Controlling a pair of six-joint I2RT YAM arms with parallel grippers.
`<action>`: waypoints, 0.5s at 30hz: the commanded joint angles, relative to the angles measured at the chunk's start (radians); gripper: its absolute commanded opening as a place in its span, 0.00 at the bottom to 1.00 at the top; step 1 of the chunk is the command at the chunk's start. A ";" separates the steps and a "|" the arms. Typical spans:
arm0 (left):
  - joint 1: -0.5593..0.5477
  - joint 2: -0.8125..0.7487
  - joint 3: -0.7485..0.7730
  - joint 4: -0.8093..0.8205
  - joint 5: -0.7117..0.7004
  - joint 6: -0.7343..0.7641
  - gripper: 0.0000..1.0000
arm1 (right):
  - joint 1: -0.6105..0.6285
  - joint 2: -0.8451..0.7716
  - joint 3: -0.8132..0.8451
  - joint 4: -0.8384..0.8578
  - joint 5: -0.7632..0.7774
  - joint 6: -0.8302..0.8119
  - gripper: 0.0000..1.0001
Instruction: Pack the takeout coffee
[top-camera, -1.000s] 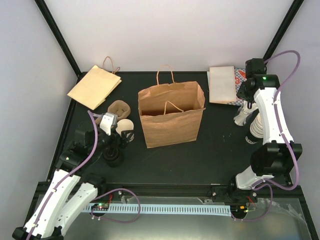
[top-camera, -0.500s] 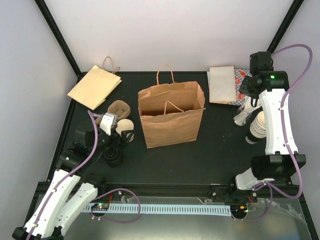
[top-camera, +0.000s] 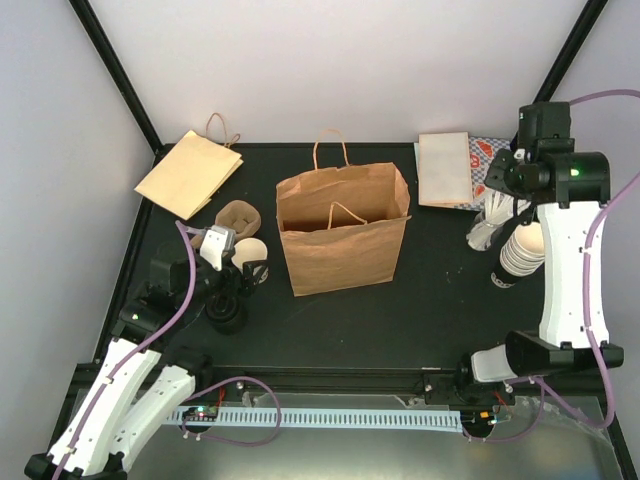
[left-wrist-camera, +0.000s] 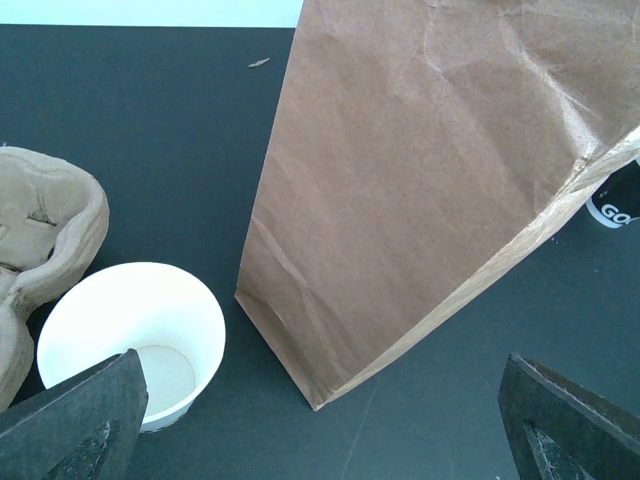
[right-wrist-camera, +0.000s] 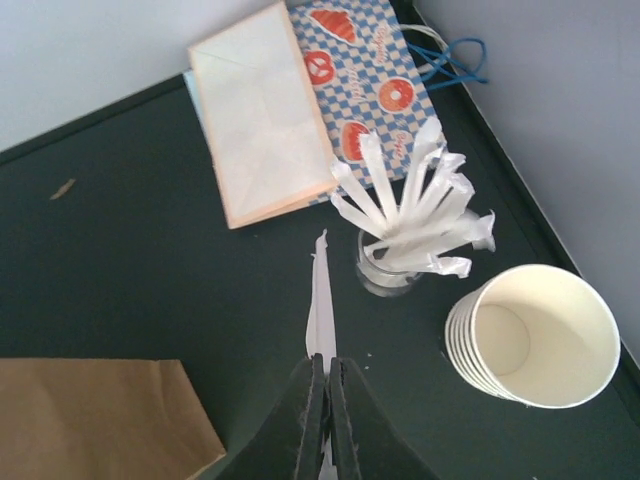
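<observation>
The right fingers (right-wrist-camera: 312, 405), closed on a thin wrapped straw (right-wrist-camera: 320, 290), could topple the jar of straws (right-wrist-camera: 392, 262) or the stack of cups (right-wrist-camera: 530, 335) near the worktop (top-camera: 430, 290) edge, while the left fingers (left-wrist-camera: 80, 420) hang wide apart over the white cup (left-wrist-camera: 130, 335), which sits tight between the carrier (left-wrist-camera: 40, 230) and the bag (left-wrist-camera: 430, 170).

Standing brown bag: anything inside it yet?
Top view into the standing brown bag shows only its inner wall and one handle drooping across the mouth. Its floor is hidden by the front wall. The white cup stands outside, left of it.

Two brown bags (top-camera: 343, 228) (top-camera: 188, 172); one cup (top-camera: 250, 250); one carrier (top-camera: 238, 214); one stack (top-camera: 522, 250).
</observation>
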 joint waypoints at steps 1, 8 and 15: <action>0.004 0.009 0.000 0.032 0.027 0.017 0.99 | 0.004 -0.060 0.056 -0.026 -0.111 -0.029 0.04; 0.004 0.009 -0.001 0.031 0.029 0.017 0.99 | 0.004 -0.115 0.088 0.026 -0.312 -0.038 0.01; 0.004 0.012 -0.001 0.031 0.027 0.017 0.99 | 0.004 -0.242 0.017 0.243 -0.584 -0.031 0.01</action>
